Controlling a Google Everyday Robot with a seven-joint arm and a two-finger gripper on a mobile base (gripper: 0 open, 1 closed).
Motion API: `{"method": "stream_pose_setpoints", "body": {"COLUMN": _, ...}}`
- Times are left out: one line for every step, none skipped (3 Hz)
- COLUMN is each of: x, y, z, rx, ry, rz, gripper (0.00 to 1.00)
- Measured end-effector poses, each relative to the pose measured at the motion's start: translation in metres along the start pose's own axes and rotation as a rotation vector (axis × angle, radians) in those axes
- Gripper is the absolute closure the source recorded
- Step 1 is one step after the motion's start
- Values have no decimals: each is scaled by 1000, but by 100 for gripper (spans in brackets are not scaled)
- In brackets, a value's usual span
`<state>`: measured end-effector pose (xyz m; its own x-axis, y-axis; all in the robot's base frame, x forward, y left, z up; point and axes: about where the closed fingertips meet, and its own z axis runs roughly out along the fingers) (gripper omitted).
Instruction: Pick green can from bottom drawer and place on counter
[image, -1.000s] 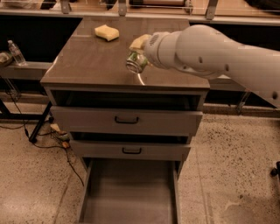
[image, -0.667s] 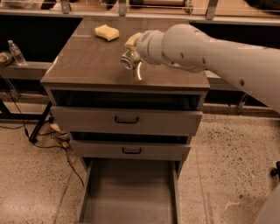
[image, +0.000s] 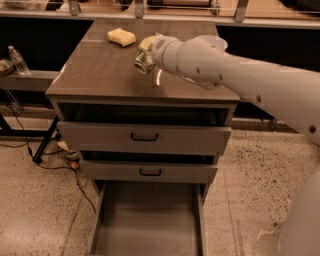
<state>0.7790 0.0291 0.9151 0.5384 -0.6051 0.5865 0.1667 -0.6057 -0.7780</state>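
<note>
The bottom drawer (image: 147, 225) stands pulled out at 6 o'clock, its flat grey floor bare. Above it, toward the centre, sit the two shallower drawers, the lower one (image: 150, 171) and the upper one (image: 144, 137), each with a black handle and each a little way out. At 8 o'clock from these, cables (image: 60, 162) trail over the speckled floor.

The counter (image: 100, 75) tops the cabinet, glossy and grey-brown, with a thin pale arc (image: 158, 78) on it just right of its middle. The white arm (image: 235, 75) comes in from 3 o'clock and reaches over the counter. At its end the gripper (image: 146, 54) is closed on the green can (image: 143, 62), which is tilted, silver end toward 8 o'clock (most of the claw is hidden behind the wrist). The can hangs over the counter's middle, near the arc, and whether it touches the surface cannot be told.

At 11 o'clock from the can a yellow sponge (image: 121, 36) lies on the far part of the counter. At 2 o'clock from the can the rim of a white bowl (image: 214, 42) shows behind the arm. Far out at 9 o'clock a clear water bottle (image: 18, 60) stands on a side shelf.
</note>
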Motion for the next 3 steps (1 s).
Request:
{"method": "stream_pose_setpoints", "body": {"x": 7, "y": 7, "z": -2, "rx": 43, "ry": 87, "rz": -114, "gripper": 100}}
{"method": "stream_pose_setpoints", "body": {"x": 3, "y": -2, "z": -9, "rx": 100, "ry": 199, "rz": -289, "gripper": 100}}
{"method": "stream_pose_setpoints", "body": {"x": 0, "y": -6, "z": -15, "rx": 117, "ry": 277, "rz": -402, "gripper": 100}}
